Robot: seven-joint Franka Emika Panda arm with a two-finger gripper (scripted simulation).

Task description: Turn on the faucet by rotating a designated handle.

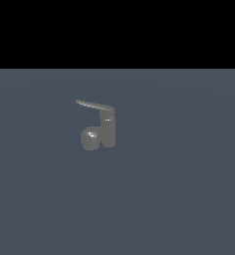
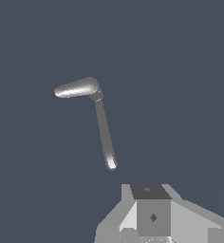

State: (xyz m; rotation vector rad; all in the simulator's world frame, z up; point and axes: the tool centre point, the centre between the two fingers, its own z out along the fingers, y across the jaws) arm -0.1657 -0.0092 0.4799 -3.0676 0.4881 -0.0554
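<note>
faucet (image 1: pixel 108 130) standing alone on the grey floor | handle (image 1: pixel 93 104) points toward exterior view's left | your gripper (image 2: pixel 149 209) above it, not touching, can't tell if spread

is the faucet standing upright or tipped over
Upright. In the exterior view the faucet has its post vertical on the floor, with the handle lying across its top, pointing to the exterior view's left.
</note>
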